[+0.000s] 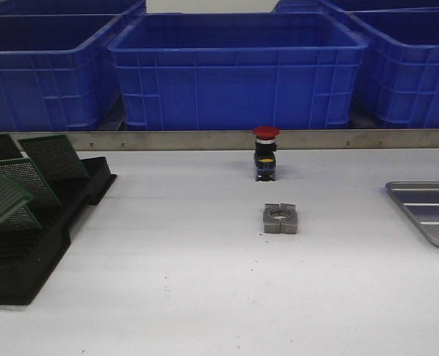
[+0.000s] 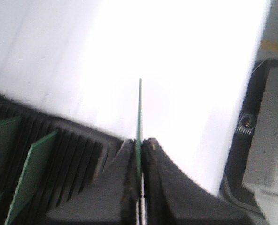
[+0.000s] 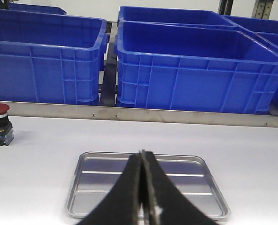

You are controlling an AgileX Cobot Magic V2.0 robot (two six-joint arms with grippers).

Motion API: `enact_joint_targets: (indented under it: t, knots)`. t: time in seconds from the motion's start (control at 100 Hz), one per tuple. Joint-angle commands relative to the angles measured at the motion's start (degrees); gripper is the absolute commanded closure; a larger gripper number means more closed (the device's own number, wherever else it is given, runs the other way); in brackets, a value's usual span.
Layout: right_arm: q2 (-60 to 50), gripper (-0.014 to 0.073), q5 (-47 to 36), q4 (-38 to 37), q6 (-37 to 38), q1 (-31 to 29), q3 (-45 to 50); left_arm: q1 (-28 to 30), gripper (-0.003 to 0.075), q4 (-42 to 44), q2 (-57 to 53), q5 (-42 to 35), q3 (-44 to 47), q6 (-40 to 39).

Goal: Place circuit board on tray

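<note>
a white table (image 1: 205, 297) runs to a metal rail, with blue bins (image 1: 238, 70) behind it. the left gripper (image 2: 140, 161) is clenched on a thin green circuit board (image 2: 139, 117) seen edge-on, beside the black rack (image 1: 34, 245) at the left with more boards. the right gripper (image 3: 142, 187) is pressed closed and empty over the grey ribbed tray (image 3: 101, 185) at the right, while a red push-button (image 1: 265, 152) and a metal block (image 1: 280, 219) sit mid-table.

A circuit board (image 2: 139, 122) stands edge-on between the left jaws, the rack (image 2: 59, 154) beside them. The tray (image 3: 106, 180) lies just beyond the right jaws, bins (image 3: 195, 65) far behind it.
</note>
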Motion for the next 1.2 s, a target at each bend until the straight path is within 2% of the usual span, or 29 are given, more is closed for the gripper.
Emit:
enact_joint_targets:
  t: [0.0, 0.27, 0.45, 0.65, 0.78, 0.96, 1.07, 1.19]
  knots:
    - [-1.15, 0.0653, -4.63, -0.68, -0.25, -0.1, 0.14, -3.83, 0.0737, -10.68, -1.12, -1.07, -1.74, -0.5]
    - [-1.15, 0.0653, -4.63, -0.68, -0.25, -0.1, 0.14, -15.35, 0.0737, -27.86, -1.12, -3.61, -1.74, -0.4]
    - [-1.15, 0.0653, -4.63, -0.68, -0.25, -0.1, 0.14, -20.24, 0.0737, -31.7, -1.12, -3.98, -1.74, -0.4]
    - [-1.09, 0.0653, -3.73, -0.61, -0.25, 0.02, -2.04, -21.06, 0.0737, -32.22, -1.12, -3.98, -1.74, -0.4]
    - [0.95, 0.0653, 7.03, -0.61, -0.25, 0.02, -8.37, -21.06, 0.0737, -32.22, -1.12, -3.98, -1.74, -0.4]
    - [10.06, 0.0653, 24.36, -0.55, -0.3, 0.03, -18.45, -21.06, 0.0737, -32.22, -1.12, -3.98, -1.74, -0.4]
    - [16.58, 0.0653, 30.21, 0.68, -0.3, 0.03, -23.44, -21.06, 0.0737, -32.22, -1.12, -3.98, -1.74, -0.4]
    - [23.31, 0.0653, 34.97, 6.5, -0.3, 0.08, -27.69, -21.06, 0.0737, -32.22, -1.12, -3.98, -1.74, -0.4]
